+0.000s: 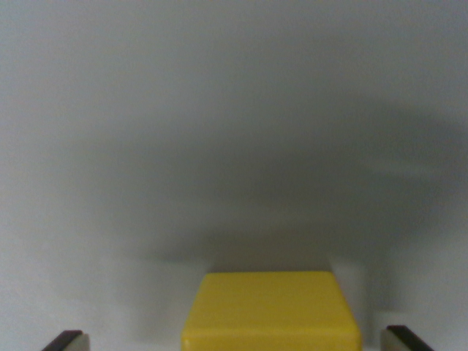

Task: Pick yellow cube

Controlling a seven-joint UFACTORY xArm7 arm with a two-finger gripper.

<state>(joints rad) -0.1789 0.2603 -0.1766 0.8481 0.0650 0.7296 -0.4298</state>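
Okay, yellow cube point(271, 311) sits bottom centre on a pale grey surface point(219, 110), between the gripper point(238, 341) fingertips point(66, 341), which are spread wide, not touching it.

We've one view only: wrist cam, v. close, facing down-and-forward over a blurred pale grey surface point(234, 110); a glossy yellow cube point(270, 311) sits nearest, betw. two dark fingertips point(67, 341) at bottom corners.
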